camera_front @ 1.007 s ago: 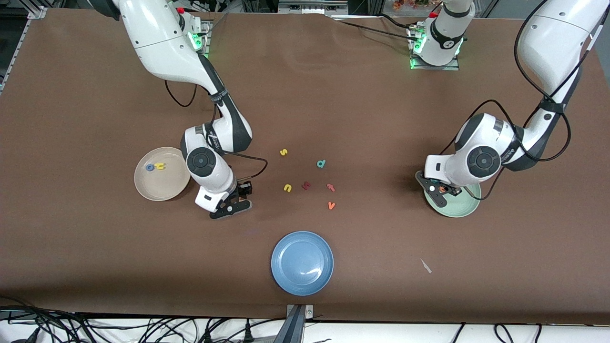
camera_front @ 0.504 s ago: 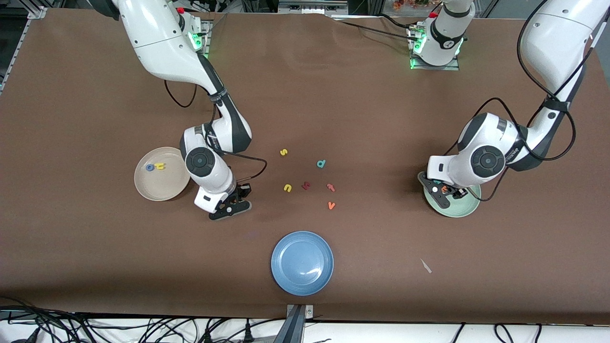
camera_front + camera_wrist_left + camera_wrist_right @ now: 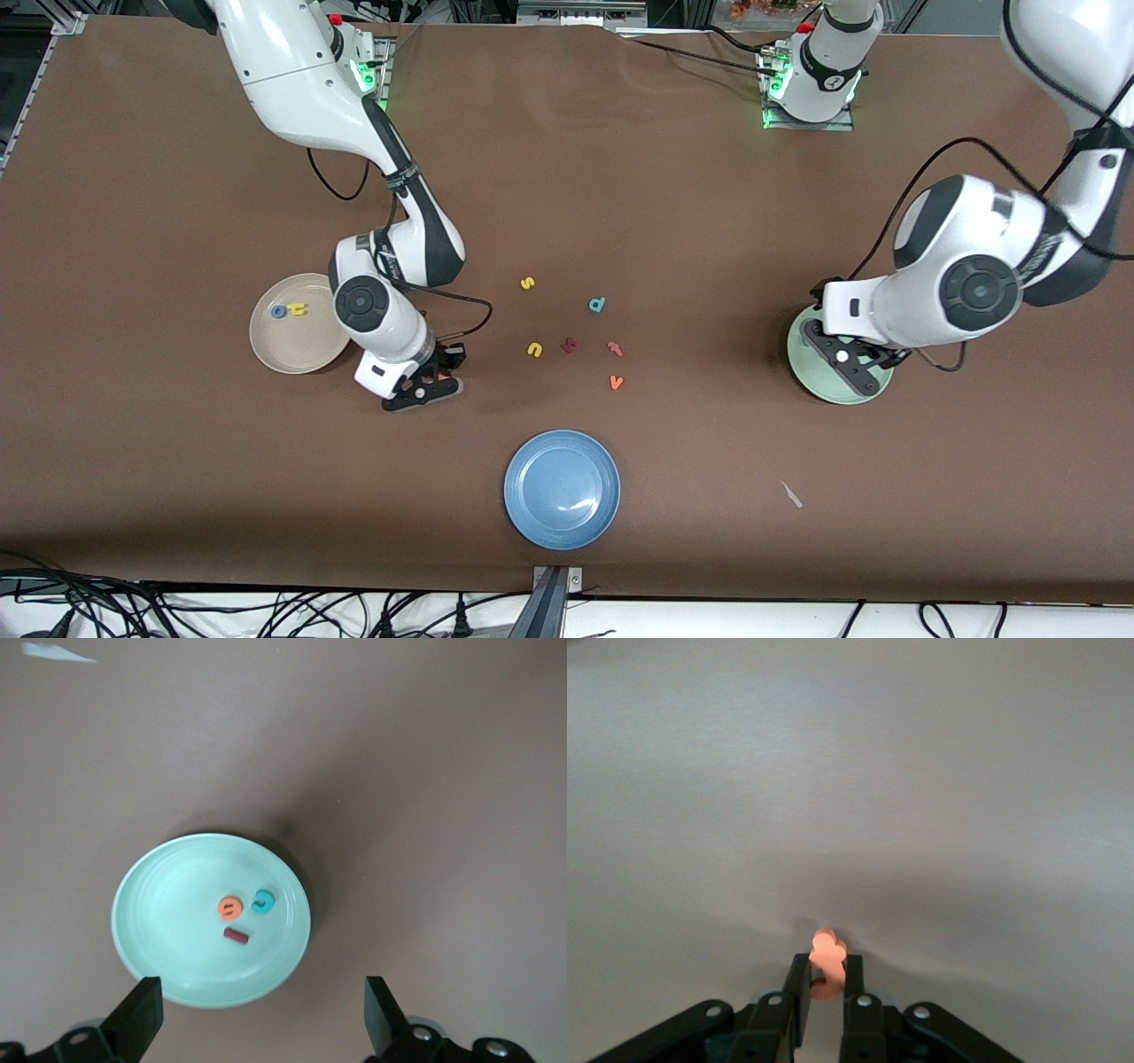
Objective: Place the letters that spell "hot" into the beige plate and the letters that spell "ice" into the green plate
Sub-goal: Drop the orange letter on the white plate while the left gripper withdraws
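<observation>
The beige plate (image 3: pixel 292 350) holds the blue o (image 3: pixel 278 311) and the yellow h (image 3: pixel 298 309). Beside it, toward the table's middle, my right gripper (image 3: pixel 423 387) is low at the table, shut on the orange t (image 3: pixel 827 958), which stands up between its fingers (image 3: pixel 856 979). My left gripper (image 3: pixel 852 365) hangs open over the green plate (image 3: pixel 808 374), with nothing between its fingers (image 3: pixel 142 1017). In the green plate (image 3: pixel 168 895) lie the orange e (image 3: pixel 229 908), the teal c (image 3: pixel 263 901) and the dark red i (image 3: pixel 235 935).
Loose letters lie mid-table: yellow s (image 3: pixel 527 283), teal d (image 3: pixel 597 305), yellow u (image 3: pixel 534 350), a dark red angular letter (image 3: pixel 569 345), a pinkish t (image 3: pixel 615 348), an orange v (image 3: pixel 617 382). A blue plate (image 3: pixel 562 488) sits nearest the front camera. A white scrap (image 3: pixel 791 494) lies near it.
My left gripper opened, let the orange e go into the green plate and rose above it. My right gripper shut on the orange t.
</observation>
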You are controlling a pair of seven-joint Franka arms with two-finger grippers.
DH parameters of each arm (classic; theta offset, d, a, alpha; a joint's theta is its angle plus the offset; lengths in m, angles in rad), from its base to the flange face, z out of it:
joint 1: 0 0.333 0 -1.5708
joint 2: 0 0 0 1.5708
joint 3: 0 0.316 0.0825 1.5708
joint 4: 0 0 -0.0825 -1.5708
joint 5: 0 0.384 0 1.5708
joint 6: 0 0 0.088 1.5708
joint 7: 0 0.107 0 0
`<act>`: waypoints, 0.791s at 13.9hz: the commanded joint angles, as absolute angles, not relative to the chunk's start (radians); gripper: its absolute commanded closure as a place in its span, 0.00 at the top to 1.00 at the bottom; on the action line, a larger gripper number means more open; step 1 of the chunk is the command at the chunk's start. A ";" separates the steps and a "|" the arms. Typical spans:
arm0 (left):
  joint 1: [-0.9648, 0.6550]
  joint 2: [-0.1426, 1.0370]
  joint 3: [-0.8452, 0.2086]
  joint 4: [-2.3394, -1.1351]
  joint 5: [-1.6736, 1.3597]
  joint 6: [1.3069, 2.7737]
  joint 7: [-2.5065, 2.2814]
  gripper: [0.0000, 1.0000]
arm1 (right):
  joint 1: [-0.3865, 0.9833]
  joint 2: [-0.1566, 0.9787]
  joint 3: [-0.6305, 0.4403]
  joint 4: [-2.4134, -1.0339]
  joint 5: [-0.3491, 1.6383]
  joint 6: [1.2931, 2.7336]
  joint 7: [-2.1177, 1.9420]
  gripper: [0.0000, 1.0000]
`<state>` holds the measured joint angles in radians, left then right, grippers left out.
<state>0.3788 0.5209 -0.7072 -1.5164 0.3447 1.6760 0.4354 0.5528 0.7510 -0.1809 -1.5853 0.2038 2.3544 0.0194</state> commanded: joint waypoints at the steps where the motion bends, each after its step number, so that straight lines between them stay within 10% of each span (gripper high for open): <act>1: 0.321 0.529 -0.704 -1.346 0.305 1.495 0.356 1.00 | 0.538 0.666 -0.241 -1.604 0.229 2.185 0.029 0.00; 11: 0.234 0.435 -0.599 -1.170 0.244 1.369 0.238 1.00 | 0.538 0.523 -0.429 -1.867 0.227 2.103 0.063 0.00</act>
